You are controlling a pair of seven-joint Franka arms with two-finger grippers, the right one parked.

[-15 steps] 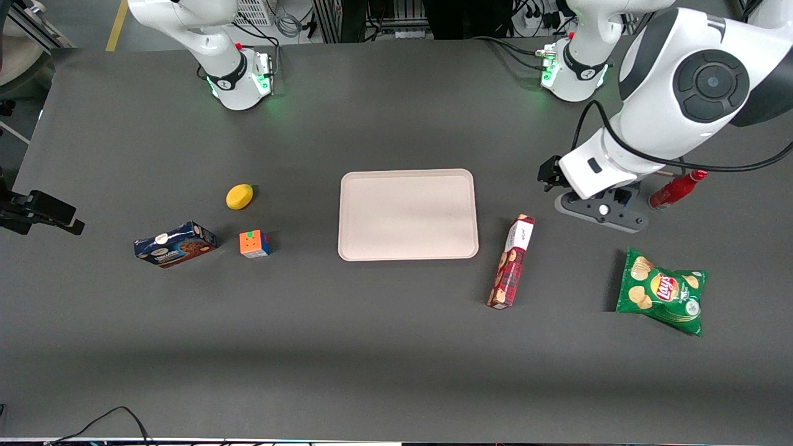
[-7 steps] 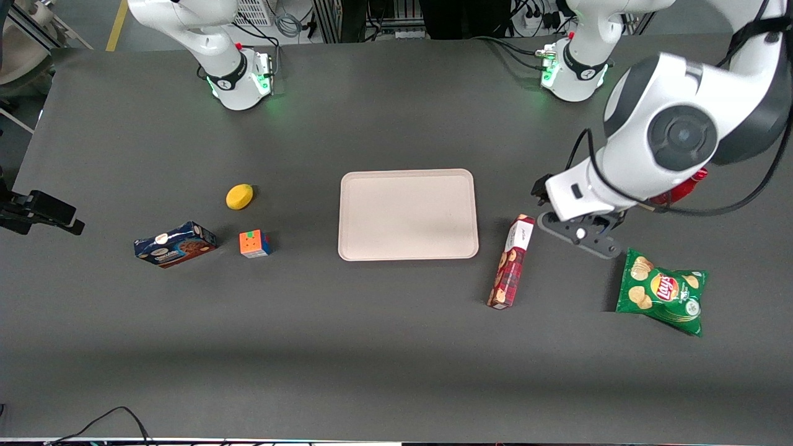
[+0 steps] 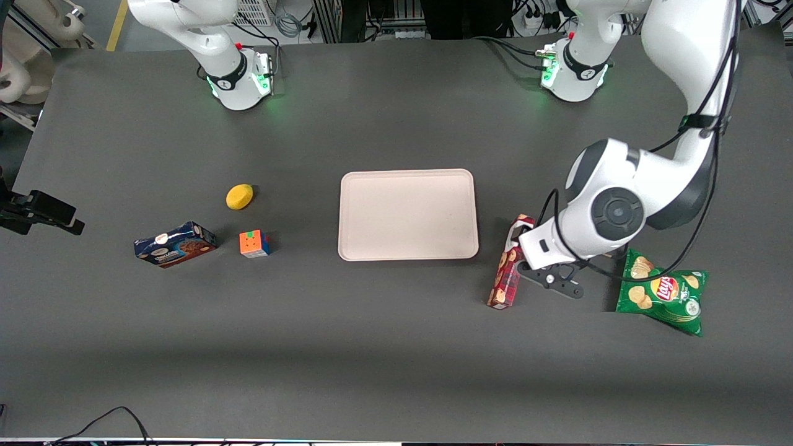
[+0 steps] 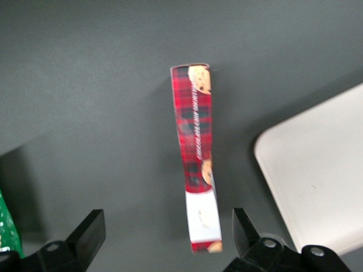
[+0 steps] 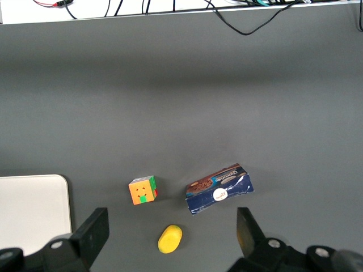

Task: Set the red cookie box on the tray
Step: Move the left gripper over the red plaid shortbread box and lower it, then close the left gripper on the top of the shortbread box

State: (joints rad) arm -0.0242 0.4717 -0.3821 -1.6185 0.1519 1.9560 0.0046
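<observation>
The gripper [image 4: 168, 229] hung wide open above the white end of the box [image 4: 197, 148], holding nothing; the box lay flat on the table just beside the tray [image 3: 409, 214], toward the working arm's end, w/ its long side roughly parallel to the tray's edge. Risk, as I judge it: the fingers [image 4: 243, 226] were over the end section, not the middle, so a grip there could let the long box tilt or slip when lifted. Also, if one finger landed on top of the box, it could push the box against the tray's rim.
</observation>
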